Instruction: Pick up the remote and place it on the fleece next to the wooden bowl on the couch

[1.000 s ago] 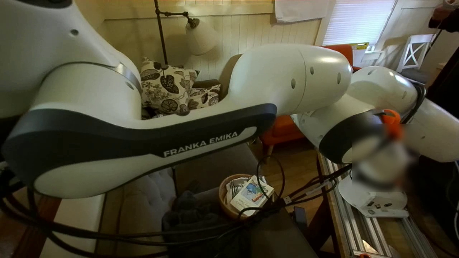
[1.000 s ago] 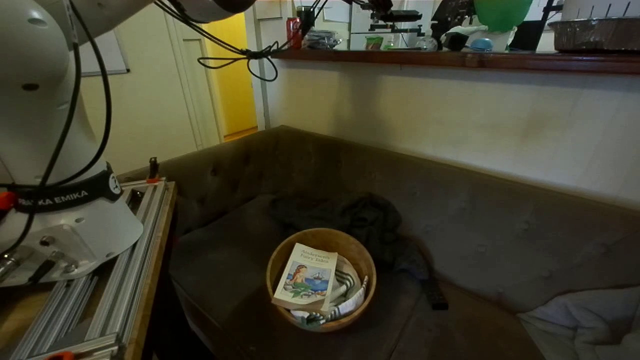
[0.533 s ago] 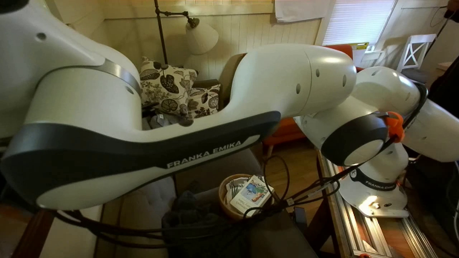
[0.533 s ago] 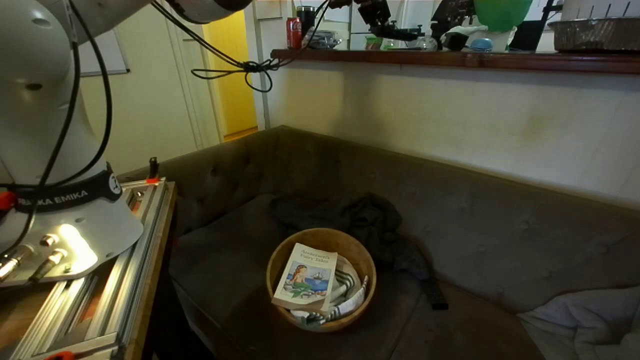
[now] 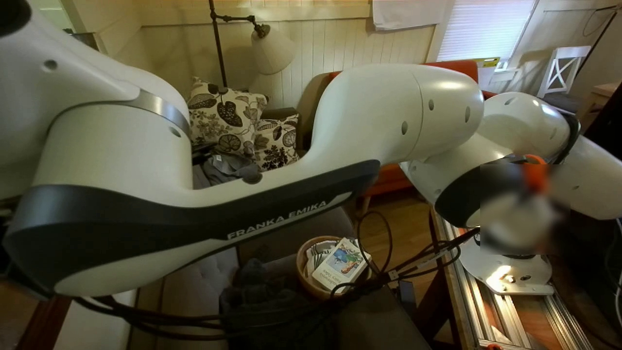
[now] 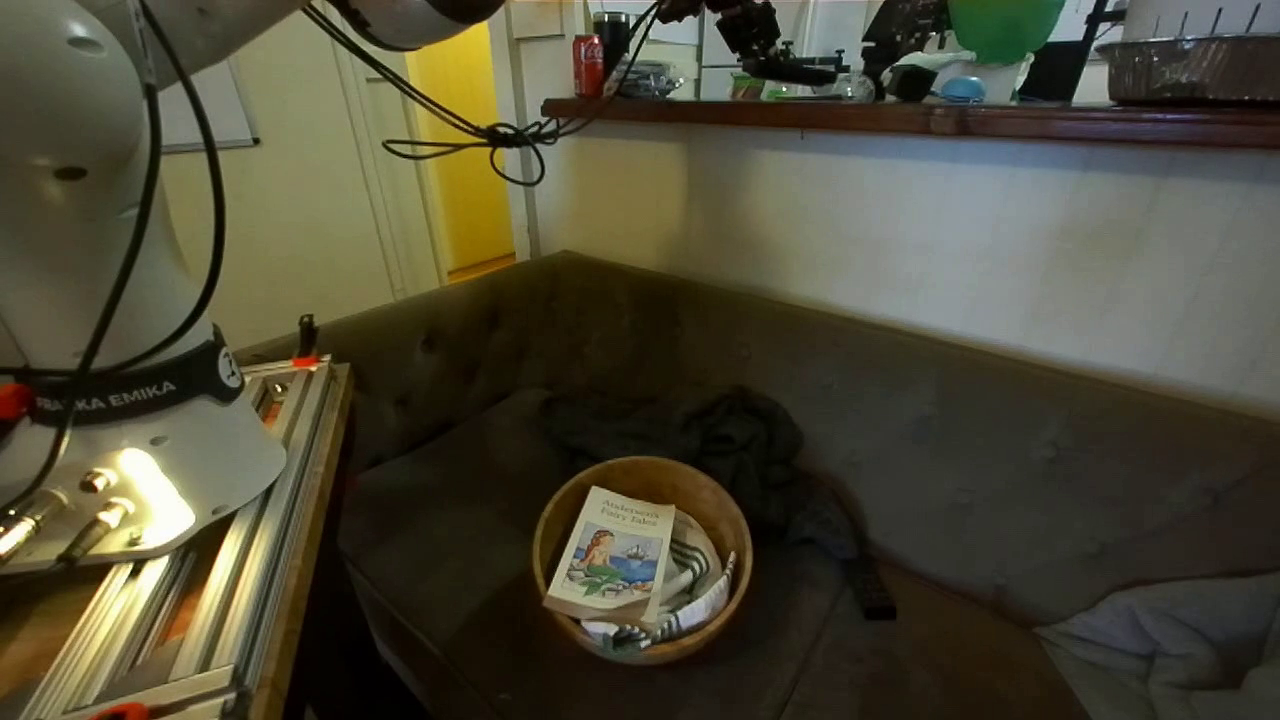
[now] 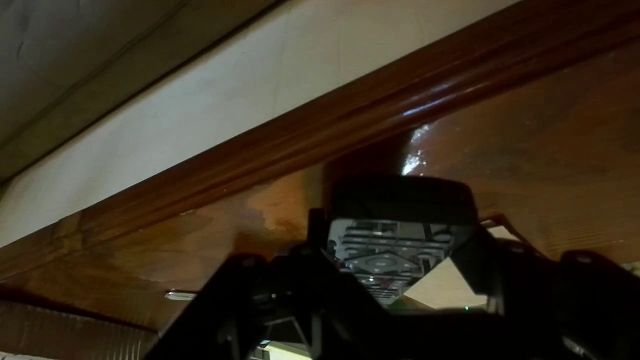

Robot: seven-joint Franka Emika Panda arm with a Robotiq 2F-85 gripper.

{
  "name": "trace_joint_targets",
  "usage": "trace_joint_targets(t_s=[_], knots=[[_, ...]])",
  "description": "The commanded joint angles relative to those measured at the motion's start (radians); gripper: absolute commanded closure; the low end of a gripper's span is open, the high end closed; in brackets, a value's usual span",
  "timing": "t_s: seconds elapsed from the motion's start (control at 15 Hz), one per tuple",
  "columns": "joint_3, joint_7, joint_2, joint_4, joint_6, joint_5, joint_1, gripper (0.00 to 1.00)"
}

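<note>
Lower than a second ago, the white jointed robot arm [image 5: 393,107] has sunk with its black two-fingered gripper [image 7: 400,232]. We see the jaws closed as far as the black-and-grey, button-covered remote [image 7: 382,262] between them allows, gripping its sides over a glossy reddish-brown wooden ledge [image 6: 850,118]. Well below, on the dark grey-brown tufted couch [image 6: 1000,450], we find a crumpled dark fleece [image 6: 745,425] just beside the round light-brown wooden bowl [image 6: 700,495].

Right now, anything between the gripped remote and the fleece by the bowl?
Yes: the front edge of the wooden ledge, and below it the couch backrest. The remote is held over the ledge; the fleece lies lower, beyond both. Probably swing out before lowering.
</note>
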Motion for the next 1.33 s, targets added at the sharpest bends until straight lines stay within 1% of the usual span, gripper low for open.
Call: trace_joint_targets(t_s=[0.0, 0.2, 0.27, 0.4, 0.47, 0.6, 0.93, 1.27], knots=[[0.007, -0.001, -0.001, 0.0, -0.002, -0.005, -0.002, 0.63], [-0.014, -0.065, -0.018, 0.0, 0.003, -0.031, -0.009, 0.63], [-0.028, -0.061, -0.023, 0.001, 0.01, -0.042, -0.011, 0.63], [-0.075, 0.005, -0.029, 0.002, 0.019, -0.077, -0.008, 0.63], [-0.098, 0.067, -0.032, 0.002, 0.009, -0.09, -0.006, 0.63], [-0.118, 0.174, -0.037, 0.002, -0.025, -0.089, -0.017, 0.63], [-0.113, 0.401, -0.034, 0.002, -0.109, -0.07, -0.053, 0.63], [-0.116, 0.641, -0.032, 0.001, -0.206, -0.075, -0.068, 0.63]])
